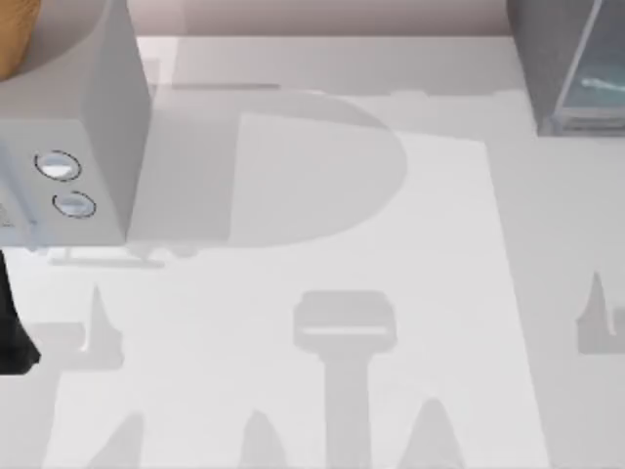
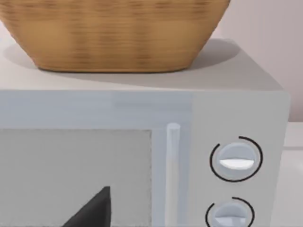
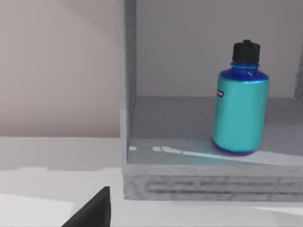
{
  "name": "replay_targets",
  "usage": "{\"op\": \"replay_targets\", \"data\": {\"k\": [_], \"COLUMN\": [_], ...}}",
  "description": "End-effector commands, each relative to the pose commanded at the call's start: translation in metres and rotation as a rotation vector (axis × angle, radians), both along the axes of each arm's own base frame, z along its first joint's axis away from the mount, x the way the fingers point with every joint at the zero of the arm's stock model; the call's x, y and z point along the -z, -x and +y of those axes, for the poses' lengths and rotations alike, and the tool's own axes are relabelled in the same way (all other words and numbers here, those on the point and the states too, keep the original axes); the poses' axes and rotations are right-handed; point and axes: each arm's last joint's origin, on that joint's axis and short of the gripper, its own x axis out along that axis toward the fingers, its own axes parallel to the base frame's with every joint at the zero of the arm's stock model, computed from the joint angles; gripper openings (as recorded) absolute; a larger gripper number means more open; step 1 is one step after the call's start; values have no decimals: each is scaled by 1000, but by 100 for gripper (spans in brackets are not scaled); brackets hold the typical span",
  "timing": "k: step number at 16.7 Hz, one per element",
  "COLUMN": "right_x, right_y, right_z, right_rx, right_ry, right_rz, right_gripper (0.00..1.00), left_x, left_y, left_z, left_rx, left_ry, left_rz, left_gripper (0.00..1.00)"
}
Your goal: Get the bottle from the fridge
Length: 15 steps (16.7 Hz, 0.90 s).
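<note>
The bottle (image 3: pixel 240 106) has a bright blue body and a black cap. It stands upright on the floor of the fridge (image 3: pixel 127 85), whose front is open toward my right wrist camera. In the top view the fridge (image 1: pixel 557 59) stands at the table's far right corner, with its glassy panel (image 1: pixel 598 68) on its right side. A dark part of my right gripper (image 3: pixel 92 210) shows low in the right wrist view, well short of the fridge and apart from the bottle. My left gripper (image 2: pixel 92 210) hangs in front of the grey box's door, and the left arm (image 1: pixel 12 327) sits at the top view's left edge.
A grey box with two round dials (image 1: pixel 68 147) stands at the far left of the table (image 1: pixel 322 244). A woven basket (image 2: pixel 113 33) rests on top of it. Shadows of the arms fall on the white table surface between the two cabinets.
</note>
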Motion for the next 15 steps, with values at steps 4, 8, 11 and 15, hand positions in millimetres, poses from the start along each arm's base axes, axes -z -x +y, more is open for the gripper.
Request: {"op": "replay_targets", "data": {"k": [4, 8, 11, 15], "right_x": [-6, 6, 21, 43], "right_y": [-25, -54, -69, -81], "right_z": [-13, -35, -53, -76], "right_rx": [5, 5, 4, 0], "right_ry": [7, -2, -12, -16], "right_rz": [1, 37, 53, 49], "right_gripper": [100, 100, 100, 100], "left_x": [0, 0, 0, 0], "left_y": [0, 0, 0, 0], "left_z": [0, 0, 0, 0], "left_rx": [0, 0, 0, 0], "left_ry": [0, 0, 0, 0], "left_rz": [0, 0, 0, 0], "left_gripper": [100, 100, 100, 100]}}
